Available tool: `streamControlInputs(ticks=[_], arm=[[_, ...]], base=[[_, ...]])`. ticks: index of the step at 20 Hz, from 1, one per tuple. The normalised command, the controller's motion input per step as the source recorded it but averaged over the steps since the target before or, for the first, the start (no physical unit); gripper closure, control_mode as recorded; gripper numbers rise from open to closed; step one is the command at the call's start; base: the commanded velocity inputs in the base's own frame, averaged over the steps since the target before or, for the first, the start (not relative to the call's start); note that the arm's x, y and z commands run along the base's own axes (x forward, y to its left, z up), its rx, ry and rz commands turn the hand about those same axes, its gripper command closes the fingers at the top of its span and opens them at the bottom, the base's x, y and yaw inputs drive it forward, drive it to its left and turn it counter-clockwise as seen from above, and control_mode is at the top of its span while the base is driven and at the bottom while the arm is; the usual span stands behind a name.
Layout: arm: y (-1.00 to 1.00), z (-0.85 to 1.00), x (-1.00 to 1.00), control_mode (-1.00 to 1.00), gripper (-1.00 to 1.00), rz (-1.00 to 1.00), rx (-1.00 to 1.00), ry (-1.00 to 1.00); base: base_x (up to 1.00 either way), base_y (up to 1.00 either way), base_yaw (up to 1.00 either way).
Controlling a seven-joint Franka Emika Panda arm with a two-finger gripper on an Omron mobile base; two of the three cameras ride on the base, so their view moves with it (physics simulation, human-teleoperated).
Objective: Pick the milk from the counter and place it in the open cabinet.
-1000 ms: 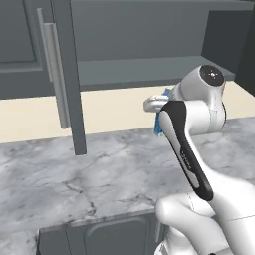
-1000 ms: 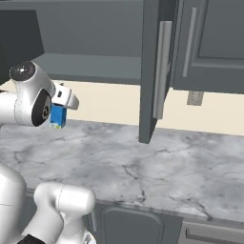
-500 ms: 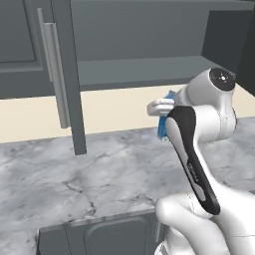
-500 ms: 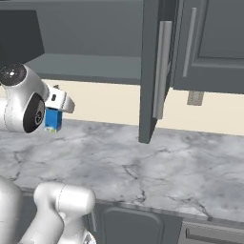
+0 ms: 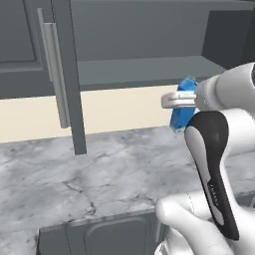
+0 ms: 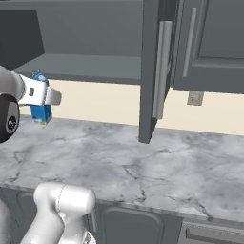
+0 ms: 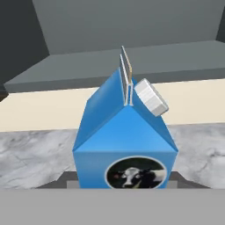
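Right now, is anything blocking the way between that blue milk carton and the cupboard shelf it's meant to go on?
Nothing visible. The milk hangs above the counter, just below the cabinet shelf edge, and the shelf behind it is bare.

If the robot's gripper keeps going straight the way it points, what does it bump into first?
Probably the cream wall strip under the dark grey cabinet's shelf, judging by the hand view. The gripper already holds the blue milk carton; depth is unclear.
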Motion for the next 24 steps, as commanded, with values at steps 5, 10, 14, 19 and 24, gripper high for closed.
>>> streamControlInputs(ticks=[5,10,14,19,24], arm=[[-0.04,0.96,0.14,-1.0,1.0,-0.04,-0.01,-0.05],[-0.05,0.53,0.87,-1.0,1.0,-0.06,-0.01,0.0],[-0.14,0.04,1.0,-1.0,1.0,-0.07,0.0,0.0],[-0.06,0.0,1.0,-1.0,1.0,-0.04,0.01,0.01],[-0.01,-0.02,1.0,-1.0,1.0,-0.01,0.03,0.0]], base=[[0.0,0.0,0.0],[0.0,0.0,0.0],[0.0,0.0,0.0],[0.0,0.0,0.0],[0.0,0.0,0.0]])
